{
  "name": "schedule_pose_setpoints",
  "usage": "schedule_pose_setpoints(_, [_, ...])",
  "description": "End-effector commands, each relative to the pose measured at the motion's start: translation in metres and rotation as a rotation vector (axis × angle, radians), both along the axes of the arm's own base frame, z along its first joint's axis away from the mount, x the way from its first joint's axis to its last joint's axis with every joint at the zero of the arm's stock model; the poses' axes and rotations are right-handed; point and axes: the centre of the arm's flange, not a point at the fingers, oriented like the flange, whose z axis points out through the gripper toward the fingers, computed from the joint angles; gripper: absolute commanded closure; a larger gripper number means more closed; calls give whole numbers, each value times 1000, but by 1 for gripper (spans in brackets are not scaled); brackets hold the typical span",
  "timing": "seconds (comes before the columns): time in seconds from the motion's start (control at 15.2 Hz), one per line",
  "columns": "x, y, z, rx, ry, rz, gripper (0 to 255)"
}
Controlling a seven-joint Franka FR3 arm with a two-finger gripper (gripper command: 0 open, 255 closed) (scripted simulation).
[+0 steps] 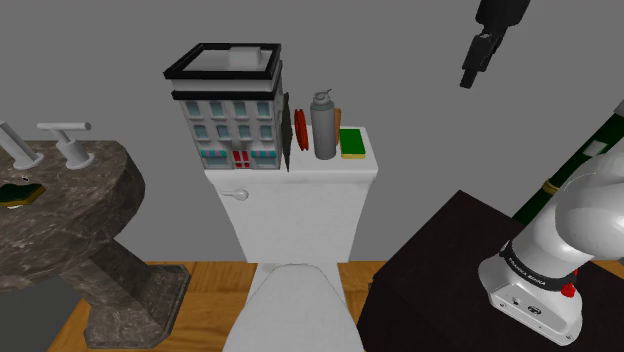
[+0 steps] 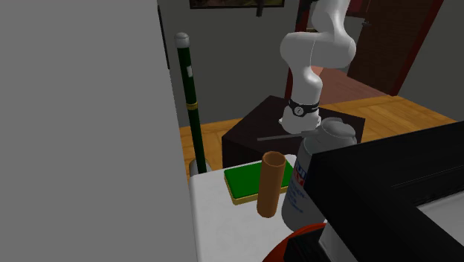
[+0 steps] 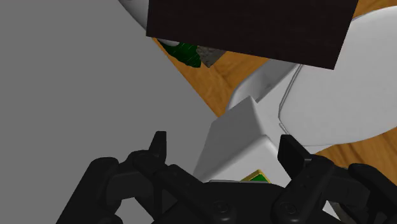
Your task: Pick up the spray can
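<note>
Nearest the shoulder camera, the dark stand [image 1: 440, 270] is carrying the white arm [image 1: 575, 215]. The toilet bowl [image 1: 300, 310] is sitting just off the stand, on the shoulder view's left. Further back, the toilet tank [image 1: 290, 205] is standing against the grey wall. The spray can [image 1: 323, 127] is standing upright on the tank's lid (grey body, lighter cap). It's sitting between a house-shaped box [image 1: 235, 120] on the shoulder view's left and a green pad [image 1: 352, 142] on the right. A brown tube [image 2: 271, 182] is standing just beside the can. The hand [image 1: 468, 78] is hanging high up to the right of the can, well apart from it. Its fingers [image 3: 159, 149] are spread and aren't pinching anything.
</note>
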Motion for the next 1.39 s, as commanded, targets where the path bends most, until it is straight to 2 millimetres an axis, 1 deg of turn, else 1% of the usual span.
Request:
schedule_pose_setpoints(0.0, [0,0,0,0,0,0,0])
schedule_pose_setpoints(0.66, [101,73,-25,84,23,-167,0])
schedule_pose_setpoints(0.99, [156,104,-37,127,35,-251,0])
schedule_pose_setpoints(1.32, [213,130,-48,169,47,-334,0])
